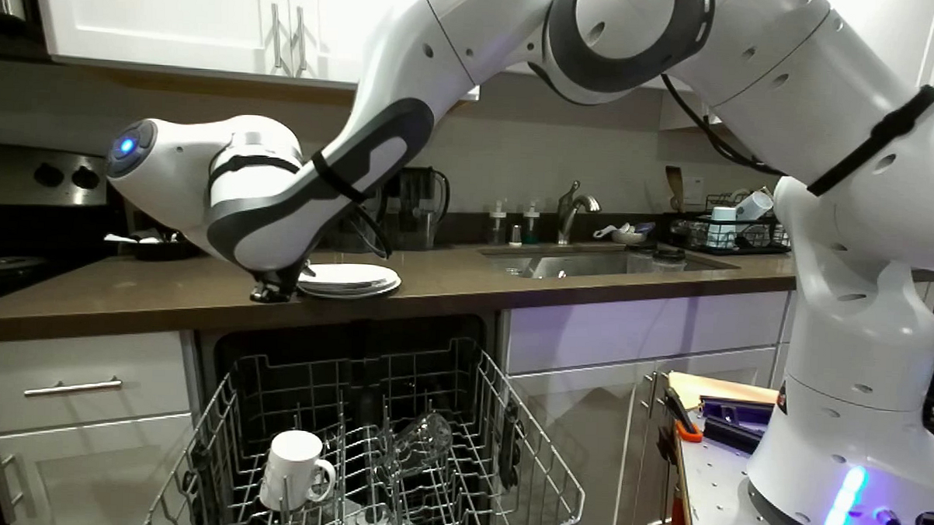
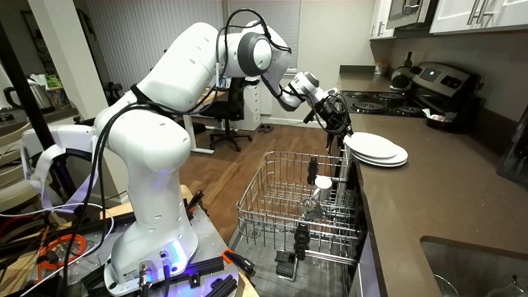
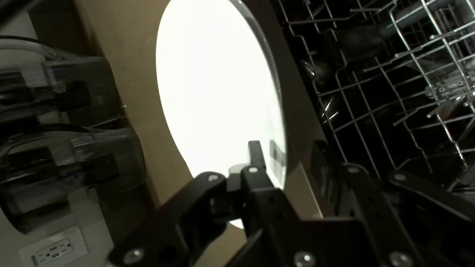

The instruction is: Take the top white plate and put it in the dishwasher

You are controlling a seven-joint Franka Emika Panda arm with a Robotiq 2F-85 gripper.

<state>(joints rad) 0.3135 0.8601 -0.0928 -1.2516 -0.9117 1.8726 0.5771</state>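
Note:
The top white plate [image 1: 350,275] lies on a small stack of white plates on the brown counter. In an exterior view the top white plate [image 2: 369,144] sits shifted off the stack toward my gripper [image 2: 340,140]. In the wrist view my gripper [image 3: 288,155] is open, one finger over the face of the plate [image 3: 219,92], the other outside its rim on the dishwasher side. The plate's rim lies between the fingers; contact cannot be told. In an exterior view my gripper [image 1: 274,291] is at the plate's end. The dishwasher [image 1: 293,338] stands open below, rack pulled out.
A white mug [image 1: 293,466] and a clear glass [image 1: 426,440] stand in the wire rack. The counter edge [image 1: 466,300] runs just above the dishwasher. Clear pitchers [image 3: 74,89] stand behind the plates. A sink [image 1: 576,265] is farther along the counter, a stove [image 2: 379,103] beyond the gripper.

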